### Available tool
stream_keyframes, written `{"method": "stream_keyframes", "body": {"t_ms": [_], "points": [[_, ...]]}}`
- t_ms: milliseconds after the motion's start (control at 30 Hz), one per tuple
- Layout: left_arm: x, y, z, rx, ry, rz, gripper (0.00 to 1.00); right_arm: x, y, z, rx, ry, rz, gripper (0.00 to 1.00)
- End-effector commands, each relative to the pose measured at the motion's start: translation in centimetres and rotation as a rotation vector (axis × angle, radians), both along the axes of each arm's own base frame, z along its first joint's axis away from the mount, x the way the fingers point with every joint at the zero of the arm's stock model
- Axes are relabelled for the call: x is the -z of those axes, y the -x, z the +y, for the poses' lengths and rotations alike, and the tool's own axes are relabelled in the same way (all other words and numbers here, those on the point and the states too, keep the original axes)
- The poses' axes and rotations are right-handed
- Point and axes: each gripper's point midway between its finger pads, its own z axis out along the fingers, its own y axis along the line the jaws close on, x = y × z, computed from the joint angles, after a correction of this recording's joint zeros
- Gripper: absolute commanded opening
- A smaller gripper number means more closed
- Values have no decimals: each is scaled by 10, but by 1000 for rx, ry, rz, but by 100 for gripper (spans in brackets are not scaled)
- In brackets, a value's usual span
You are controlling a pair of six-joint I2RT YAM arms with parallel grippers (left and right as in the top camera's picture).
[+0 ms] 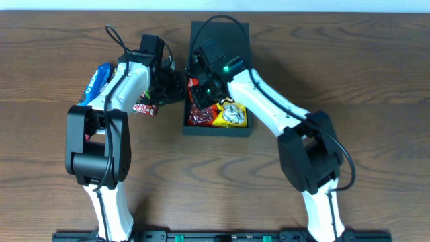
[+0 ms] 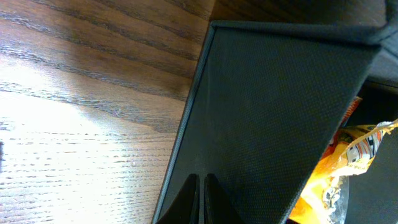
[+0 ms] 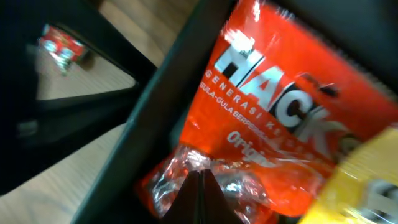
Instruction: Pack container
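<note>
Container (image 1: 216,131), matte dark charcoal, mid-counter (image 1: 376,81), lid swung open at far end, long axis running away from the robot. Left hand (image 2: 202,190) pressed together against its outer wall; right hand (image 3: 200,186) pressed together over red snack packet (image 3: 273,106) inside.

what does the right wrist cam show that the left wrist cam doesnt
Right wrist only: a red snack packet with white lettering in the container, and a small red packet out on the table. Left wrist only: the container's broad flat dark side, filling much of the frame. Both: container, table, a yellow packet, and a shut pincer, the right pincer and left pincer.
</note>
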Motion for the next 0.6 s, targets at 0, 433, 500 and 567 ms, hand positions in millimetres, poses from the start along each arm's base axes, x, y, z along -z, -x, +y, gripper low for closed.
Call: {"method": "stream_keyframes", "body": {"t_ms": [0,433,500,567], "points": [[-3,2,-2,-29,21,18,6,14,2,-1,25,10,34,2],[-1,-10,48,-179,7,40,6,46,7,-3,41,42,96,2],[-1,-11,56,-197,10,43,6,53,8,-4,40,50,107,1],[-1,-12,62,-211,11,44,6,63,11,-5,39,62,124,1]]}}
